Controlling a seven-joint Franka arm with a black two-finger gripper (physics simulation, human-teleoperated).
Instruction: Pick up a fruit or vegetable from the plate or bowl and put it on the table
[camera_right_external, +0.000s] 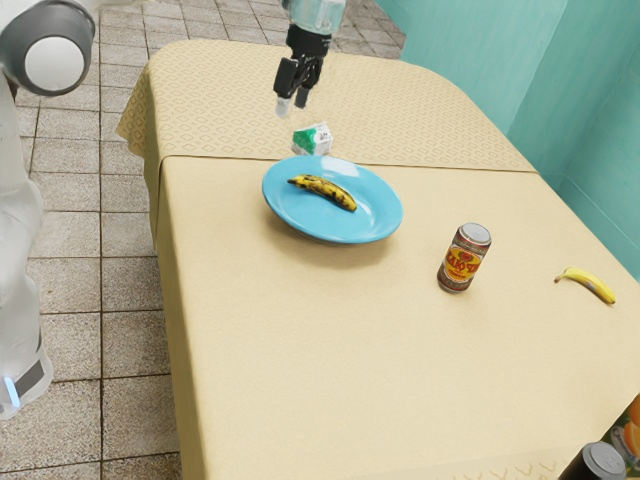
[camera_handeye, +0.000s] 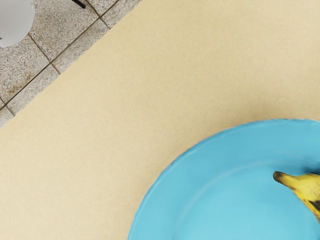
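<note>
Approach step: the gripper (camera_right_external: 292, 103) is empty, its fingers apart. The spotted banana (camera_right_external: 323, 191) lies below and aside, on the blue plate (camera_right_external: 376, 214); centring above it, then descent, should follow.

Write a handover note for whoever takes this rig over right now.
Gripper: the black two-finger gripper is open and empty, raised near the round blue plate.
Job's things: a yellow banana with dark spots lies on the plate; a plainer yellow banana lies on the cream-clothed table.
Done: no grasp on the spotted banana.
Left: grasp it, lift it, set it on the table.
</note>
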